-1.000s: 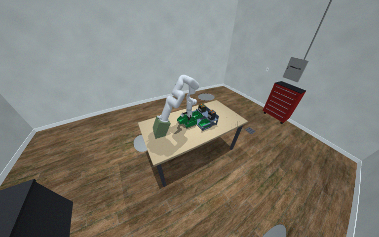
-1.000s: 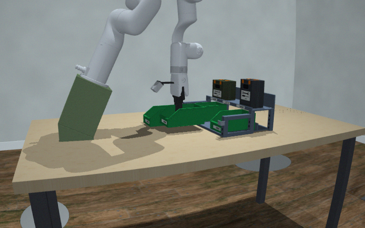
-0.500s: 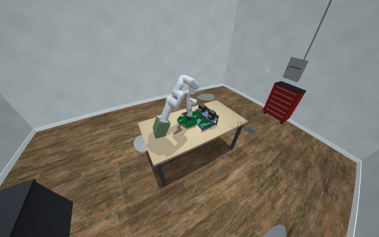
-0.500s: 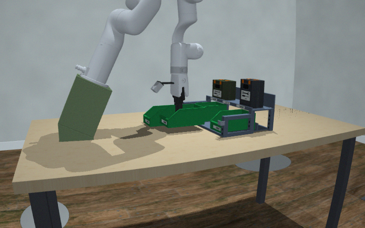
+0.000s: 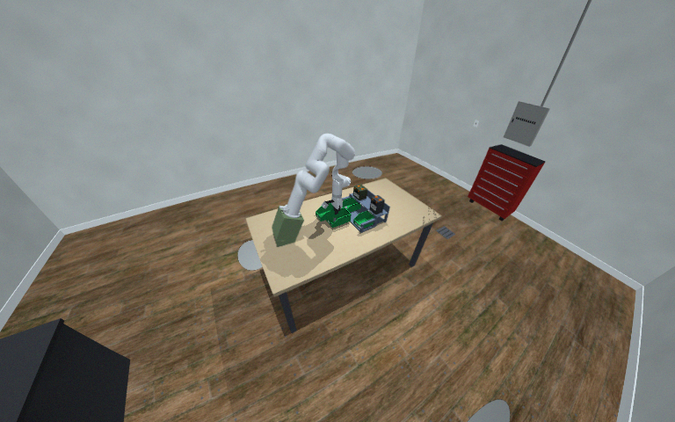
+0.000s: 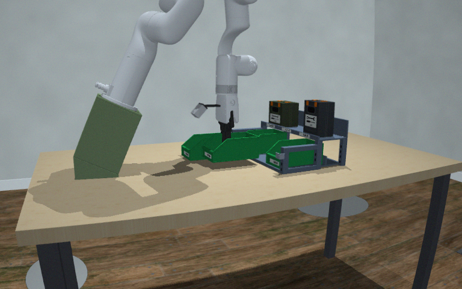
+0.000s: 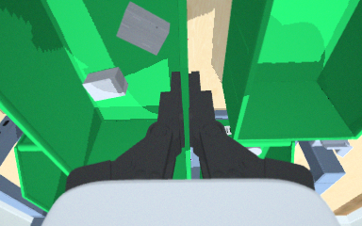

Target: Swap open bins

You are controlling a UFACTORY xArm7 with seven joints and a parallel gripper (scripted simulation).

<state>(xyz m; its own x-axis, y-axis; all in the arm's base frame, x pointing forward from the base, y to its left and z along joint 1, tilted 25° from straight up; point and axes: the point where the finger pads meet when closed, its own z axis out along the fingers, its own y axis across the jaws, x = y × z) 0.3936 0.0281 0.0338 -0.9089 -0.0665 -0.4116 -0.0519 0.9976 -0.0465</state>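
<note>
Above the desk (image 5: pixel 408 208) (image 6: pixel 238 194) (image 7: pixel 203 24): one green bin with parts (image 5: pixel 339 217) (image 6: pixel 238 150) (image 7: pixel 146 85), raised, a shadow beneath, front toward the arm's base (image 5: pixel 287 228) (image 6: pixel 105 136). Contents: two grey blocks, one (image 7: pixel 143 28) well apart from the side wall, the other (image 7: pixel 106 85) nearer the rear.

Item, one hand (image 5: pixel 338 209) (image 6: pixel 225 138) (image 7: pixel 186 88), pointing down, clenched on one side wall of that bin; one finger inside, one outside.

Item, one empty green bin (image 5: pixel 324 212) (image 6: pixel 194 144) (image 7: pixel 287 101), on the desk beside the held one, upright, a gap between their walls in the wrist view.

Item, one blue-grey shelf (image 5: pixel 386 216) (image 6: pixel 285 160) (image 7: pixel 325 162), at the held bin's rear end; whether they touch, cannot tell. Lower level: a near bin (image 5: pixel 365 219) (image 6: pixel 274 153) (image 7: pixel 40 171), level, labelled front out; a far bin (image 5: pixel 352 202) (image 6: pixel 272 130) (image 7: pixel 283 150), partly hidden. Upper board: an olive case (image 5: pixel 359 192) (image 6: pixel 283 114) and a black case (image 5: pixel 377 204) (image 6: pixel 319 119), both upright, orange latches, side by side but apart.
</note>
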